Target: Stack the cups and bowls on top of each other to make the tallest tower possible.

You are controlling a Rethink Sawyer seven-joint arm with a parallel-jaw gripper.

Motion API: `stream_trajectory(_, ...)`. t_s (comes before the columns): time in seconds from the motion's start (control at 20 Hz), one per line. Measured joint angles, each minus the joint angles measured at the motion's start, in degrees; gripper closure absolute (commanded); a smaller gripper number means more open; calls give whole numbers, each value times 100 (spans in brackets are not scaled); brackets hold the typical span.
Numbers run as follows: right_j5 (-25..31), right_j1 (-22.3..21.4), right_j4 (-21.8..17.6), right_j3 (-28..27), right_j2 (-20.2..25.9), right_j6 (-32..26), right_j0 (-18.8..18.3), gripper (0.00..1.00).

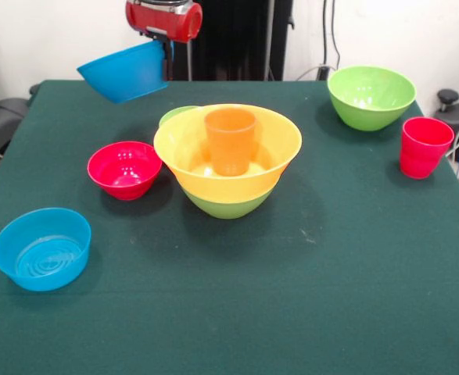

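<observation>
Nearest, at the left, a small blue bowl (42, 248) sits upright on the green table (331, 297). Further back, a small red bowl (124, 169) stands just left of the stack: the wide yellow bowl (227, 152) nested in a green bowl (229, 205) that is mostly hidden, with an orange cup (231, 141) upright inside. 1 green rim (176, 115) peeks out behind. At the right stand a red cup (425, 147) and, farther off, a big green bowl (371, 96). At the far left, the gripper (166, 48), its fingers largely hidden, holds a tilted big blue bowl (126, 72) by the rim above the table.
</observation>
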Motion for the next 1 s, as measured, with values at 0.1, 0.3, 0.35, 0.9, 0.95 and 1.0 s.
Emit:
stream_trajectory(0.1, 0, 0, 0, 0, 0, 0, 0, 100)
stream_trajectory(0.3, 0, 0, 0, 0, 0, 0, 0, 100)
stream_trajectory(0.35, 0, 0, -1, -1, -1, 0, 2, 100)
stream_trajectory(0.9, 1001, -45, 126, -283, -11, 0, 721, 100)
stream_trajectory(0.95, 1073, -45, 156, -312, -10, 0, 781, 100)
stream_trajectory(1.0, 1145, -46, 187, -340, -9, 0, 841, 100)
